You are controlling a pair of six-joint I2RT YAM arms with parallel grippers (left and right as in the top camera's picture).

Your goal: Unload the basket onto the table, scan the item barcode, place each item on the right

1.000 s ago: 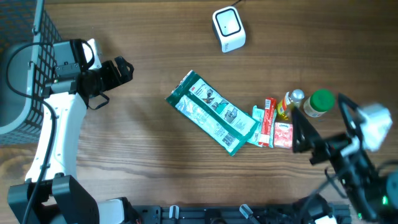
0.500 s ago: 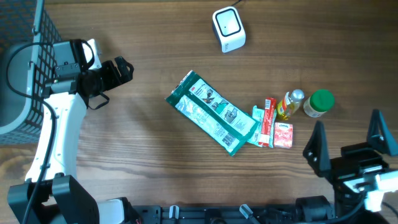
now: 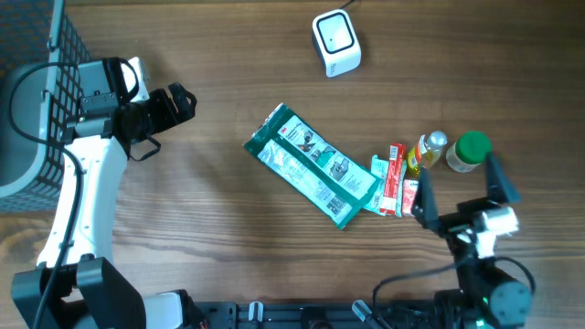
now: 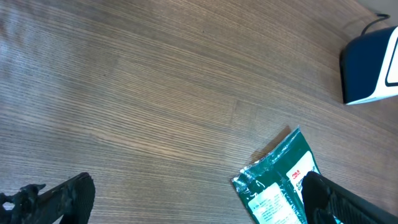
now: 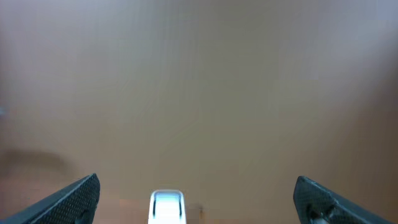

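Note:
Several items lie on the wooden table: a long green packet (image 3: 311, 164) in the middle, and right of it a red and white tube (image 3: 394, 177), a small red box (image 3: 418, 203), a yellow bottle (image 3: 425, 152) and a green-capped jar (image 3: 470, 151). The white scanner (image 3: 335, 41) stands at the far edge. My right gripper (image 3: 460, 190) hovers open at the near right, its left finger over the red box. Its own view is blurred; the gripper (image 5: 199, 202) holds nothing. My left gripper (image 3: 171, 108) is open at the left, apart from everything. The left gripper (image 4: 196, 202) sees the packet's (image 4: 280, 186) end.
A wire basket (image 3: 37, 91) stands at the left edge behind my left arm. The scanner (image 4: 372, 68) shows at the upper right of the left wrist view. A blurred white shape (image 5: 166, 208) sits low in the right wrist view.
My right arm has swung in from the right edge, and its open gripper now hangs beside the red box and jar. The left arm and the items have not moved.

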